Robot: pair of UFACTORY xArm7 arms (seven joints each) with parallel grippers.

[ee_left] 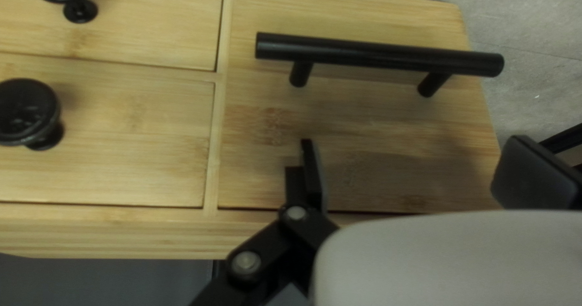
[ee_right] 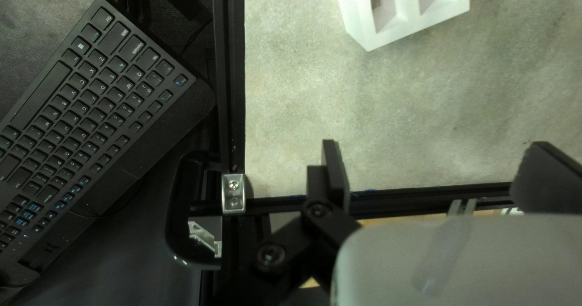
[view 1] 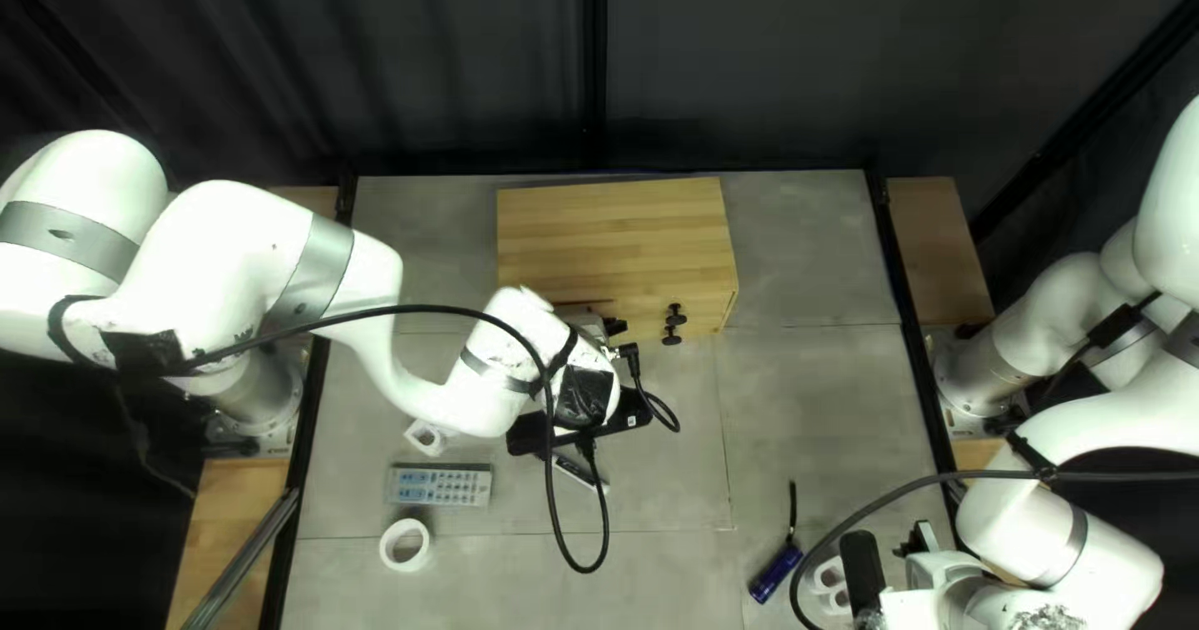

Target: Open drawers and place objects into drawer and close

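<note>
The wooden drawer cabinet [view 1: 612, 237] stands at the far side of the table. My left gripper [view 1: 608, 328] is at its front, left of the black knobs [view 1: 675, 323]. In the left wrist view my left gripper [ee_left: 418, 172] is open before a drawer front [ee_left: 364, 130]; its black bar handle [ee_left: 379, 52] lies ahead of the fingers, not between them. Two smaller drawers with round knobs [ee_left: 27, 112] are beside it. My right gripper [view 1: 922, 540] is low at the right; in the right wrist view, my right gripper [ee_right: 439, 175] stands open and empty, with a white two-hole block [ee_right: 409, 9] ahead.
A remote [view 1: 440, 488], a white tape ring [view 1: 405, 545] and a small white piece [view 1: 426, 438] lie left of centre. One slim item [view 1: 578, 469] is partly under my left arm. A blue flashlight [view 1: 777, 571] lies near the right arm. A keyboard [ee_right: 91, 94] sits beyond the table's frame.
</note>
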